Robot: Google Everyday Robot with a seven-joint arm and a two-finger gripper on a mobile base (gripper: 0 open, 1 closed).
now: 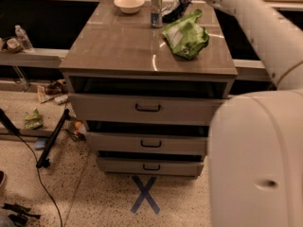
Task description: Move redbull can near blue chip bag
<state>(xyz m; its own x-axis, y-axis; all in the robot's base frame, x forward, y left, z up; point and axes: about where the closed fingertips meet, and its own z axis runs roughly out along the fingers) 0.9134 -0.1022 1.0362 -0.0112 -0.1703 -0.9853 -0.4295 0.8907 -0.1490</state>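
The redbull can (pixel 156 10) stands upright at the back of the brown cabinet top (pixel 118 46), silver and blue. The dark blue chip bag (pixel 174 9) lies right beside it on its right, partly behind the green chip bag (pixel 186 34). My white arm (pixel 246 18) rises from the lower right and runs to the top edge above the blue bag. My gripper lies beyond that top edge, out of view, above and just right of the can.
A cream bowl (pixel 129 4) sits left of the can. The cabinet has three drawers (pixel 147 109), slightly pulled out. A blue tape X (pixel 145 195) marks the floor. Cables, a black stand (pixel 52 141) and litter lie on the floor at left.
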